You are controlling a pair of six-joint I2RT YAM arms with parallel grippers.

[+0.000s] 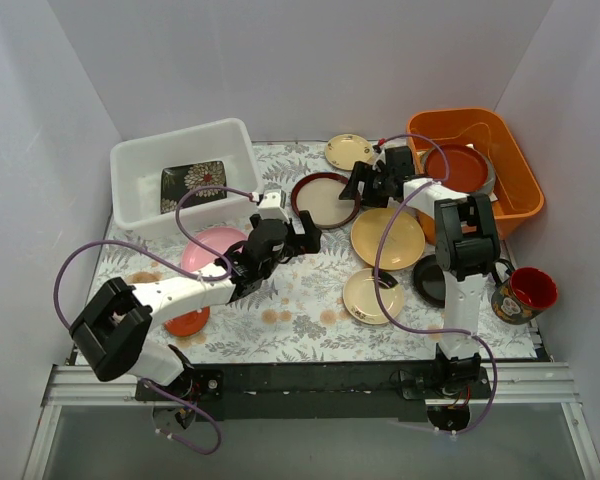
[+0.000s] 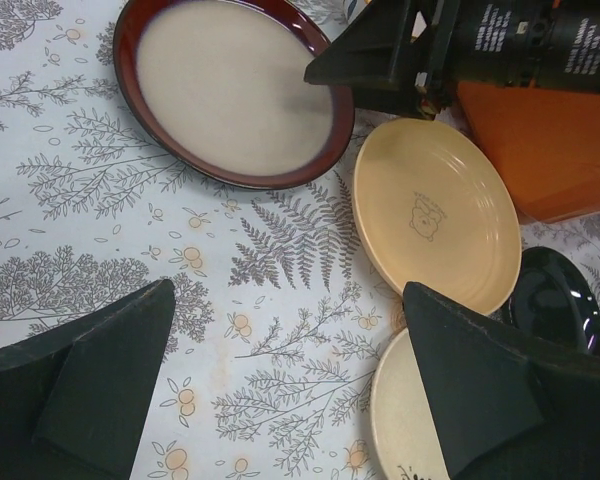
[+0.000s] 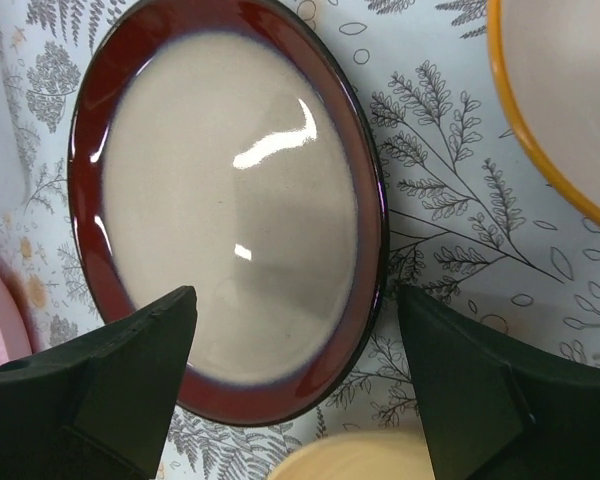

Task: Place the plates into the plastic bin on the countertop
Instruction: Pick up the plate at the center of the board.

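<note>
The right gripper [image 3: 295, 300] has its jaws spread wide and nothing between them. It hangs over the near-right rim of the dark-rimmed cream plate [image 3: 230, 200], one finger over the plate and the other over the cloth beside it, which looks like a line-up to pinch that raised rim. The plate lies flat on the countertop [image 1: 300, 320], so the edge is the only part a finger could get under.

The left gripper [image 2: 288, 295] is also wide open and empty. It is above bare printed cloth just near of that same plate and right of the pink plate [image 1: 208, 250], touching neither.

Around them lie a yellow plate [image 1: 387, 238] to the right, a cream plate [image 1: 370, 295] nearer, a small red-orange saucer [image 1: 188, 322] at near left and a small cream plate [image 1: 350, 150] at the far edge.

The plastic bin [image 1: 130, 190] stands at far left, holding only the black square floral plate [image 1: 192, 185], so most of the job seems left. An orange tub [image 1: 510, 160] sits at far right.
</note>
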